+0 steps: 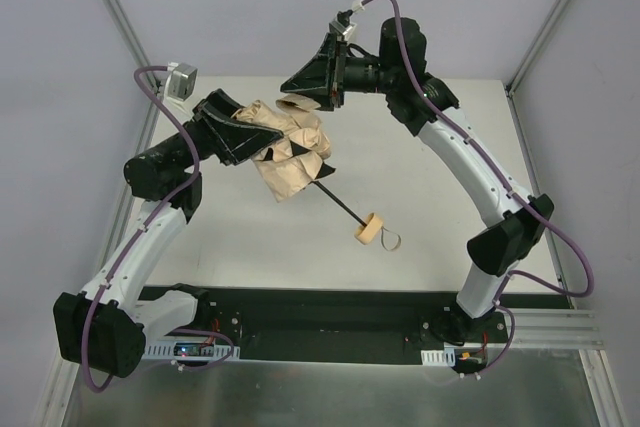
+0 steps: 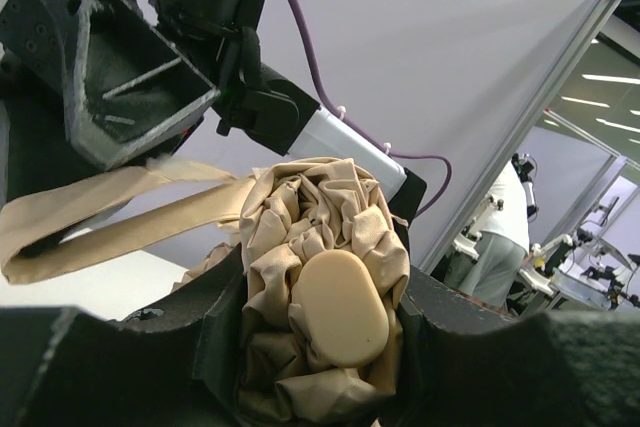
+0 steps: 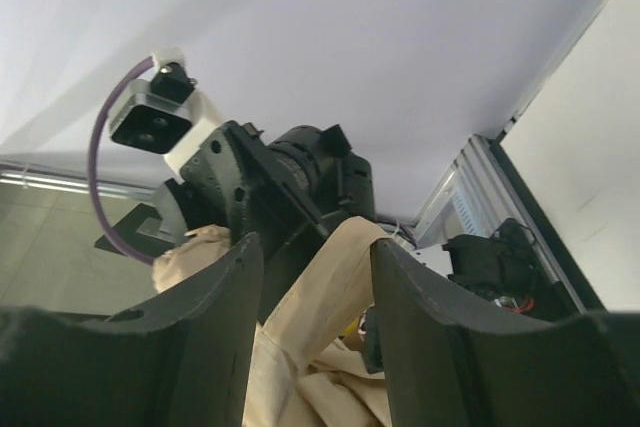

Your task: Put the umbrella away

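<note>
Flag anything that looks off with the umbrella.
The umbrella is a crumpled wad in the left gripper, not neatly wrapped. One loose fabric strip runs between the parted jaws of the right gripper, and the shaft sticks out, not collapsed.

Occlusions, wrist views.
The umbrella's (image 2: 300, 217) canopy, between the left gripper's (image 2: 320, 312) fingers, hid its shaft; fabric below the right gripper (image 3: 315, 257) was cropped.

We see the left gripper (image 1: 262, 139) clasping the umbrella (image 1: 290, 175) by its bunched canopy over the table (image 1: 430, 187); the right gripper (image 1: 302, 93) sits just beside it, perhaps touching the fabric.
</note>
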### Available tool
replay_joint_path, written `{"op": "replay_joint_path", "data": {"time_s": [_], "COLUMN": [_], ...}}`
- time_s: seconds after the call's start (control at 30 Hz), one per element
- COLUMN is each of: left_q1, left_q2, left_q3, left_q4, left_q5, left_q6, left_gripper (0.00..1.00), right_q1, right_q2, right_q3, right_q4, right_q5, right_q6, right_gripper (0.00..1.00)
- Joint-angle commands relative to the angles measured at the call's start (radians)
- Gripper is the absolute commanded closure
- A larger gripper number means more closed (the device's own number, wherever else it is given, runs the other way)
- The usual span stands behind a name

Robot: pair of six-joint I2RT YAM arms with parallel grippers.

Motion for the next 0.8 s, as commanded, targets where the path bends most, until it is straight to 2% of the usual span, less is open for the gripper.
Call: {"op": "replay_joint_path", "data": {"time_s": [0.0,0.13,0.23,0.33,0.43,0.5,0.57,0.63,0.77], "left_q1": [-0.003,-0.003,-0.003,-0.003,-0.003,-0.003,-0.003,-0.003,-0.003], "left_q2": [-0.017,-0.017,-0.040,-0.072,-0.123,-0.161,-0.184,-0.198,-0.213], "left_q3": [0.065,0.075,0.043,0.039,0.079,0.108,0.136,0.147,0.118], "left_q4": [0.282,0.264,0.209,0.074,-0.174,-0.387,-0.526,-0.595,-0.624], "left_q5": [-0.076,-0.070,-0.081,-0.081,-0.050,-0.058,-0.061,-0.073,-0.107], "left_q6": [-0.038,-0.037,0.017,0.127,0.328,0.489,0.610,0.670,0.694], "left_gripper": [1.00,1.00,1.00,1.00,1.00,1.00,1.00,1.00,1.00], "right_q1": [-0.013,-0.021,-0.028,-0.039,-0.086,-0.164,-0.257,-0.295,-0.320], "right_q2": [-0.063,-0.095,-0.125,-0.146,-0.201,-0.276,-0.354,-0.427,-0.517], "right_q3": [-0.002,-0.002,-0.009,0.014,-0.004,-0.117,-0.283,-0.421,-0.549], "right_q4": [-0.089,-0.158,-0.155,-0.225,-0.411,-0.428,-0.278,-0.129,-0.103], "right_q5": [0.020,0.045,0.048,0.057,0.190,0.246,0.204,0.197,0.244], "right_q6": [-0.142,-0.217,-0.223,-0.324,-0.440,-0.363,-0.200,-0.084,0.010], "right_gripper": [0.50,0.49,0.43,0.31,0.15,0.07,0.06,0.04,0.02]}}
